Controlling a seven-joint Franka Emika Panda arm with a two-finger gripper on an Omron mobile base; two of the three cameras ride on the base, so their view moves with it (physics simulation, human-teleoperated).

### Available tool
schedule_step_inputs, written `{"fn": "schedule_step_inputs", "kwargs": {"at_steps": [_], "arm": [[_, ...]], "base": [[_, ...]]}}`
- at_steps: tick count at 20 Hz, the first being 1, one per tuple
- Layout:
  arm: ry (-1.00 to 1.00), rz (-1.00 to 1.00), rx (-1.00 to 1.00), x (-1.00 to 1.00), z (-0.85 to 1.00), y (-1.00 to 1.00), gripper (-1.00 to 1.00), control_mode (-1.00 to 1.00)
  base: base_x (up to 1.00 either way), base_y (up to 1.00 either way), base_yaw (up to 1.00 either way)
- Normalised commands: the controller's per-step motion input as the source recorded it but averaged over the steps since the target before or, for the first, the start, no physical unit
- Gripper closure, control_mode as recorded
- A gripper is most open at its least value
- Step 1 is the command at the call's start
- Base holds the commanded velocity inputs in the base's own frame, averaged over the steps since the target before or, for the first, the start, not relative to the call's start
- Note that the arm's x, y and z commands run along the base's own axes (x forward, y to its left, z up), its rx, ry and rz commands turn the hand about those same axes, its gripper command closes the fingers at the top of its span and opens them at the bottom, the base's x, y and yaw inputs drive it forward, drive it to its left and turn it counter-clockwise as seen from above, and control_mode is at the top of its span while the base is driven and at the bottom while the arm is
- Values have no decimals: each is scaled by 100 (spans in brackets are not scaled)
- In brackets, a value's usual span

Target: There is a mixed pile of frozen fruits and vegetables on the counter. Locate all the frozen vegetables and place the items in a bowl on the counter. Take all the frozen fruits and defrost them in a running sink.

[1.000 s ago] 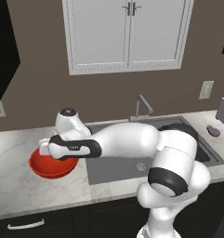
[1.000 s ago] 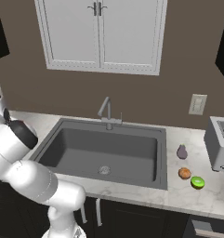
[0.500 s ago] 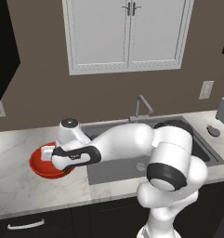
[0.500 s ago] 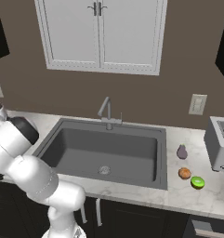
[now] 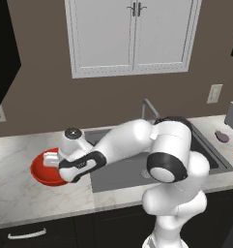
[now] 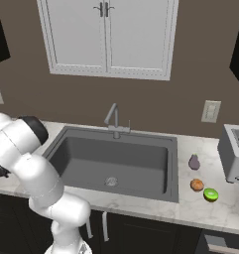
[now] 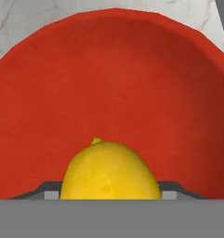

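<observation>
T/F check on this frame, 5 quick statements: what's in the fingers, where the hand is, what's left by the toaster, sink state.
1. The fingers hold a small yellow roundish piece. True.
2. The hand is over the large dark grey rectangular sink. False: it is over the wide glossy red bowl, left of the sink.
3. Three small pieces lie on the white-grey marbled counter right of the sink: a purple-grey eggplant-like piece, an orange round piece and a bright green round piece. True.
4. The green piece already lies in the sink. False: it is on the counter near the toaster.
5. The wall cabinet doors stand open. False: they are shut.
</observation>
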Motion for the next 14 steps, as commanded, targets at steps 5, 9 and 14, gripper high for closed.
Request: {"fn": "schedule_step_inputs", "kwargs": {"at_steps": [5, 9, 14], "arm": [[-2, -5, 0, 18, -1, 21, -100, -100], [0, -2, 0, 8, 0, 9, -100, -100], [-1, -1, 1, 2, 29, 5, -100, -100]], "base": [[0, 0, 0], [0, 0, 0], [0, 0, 0]]}}
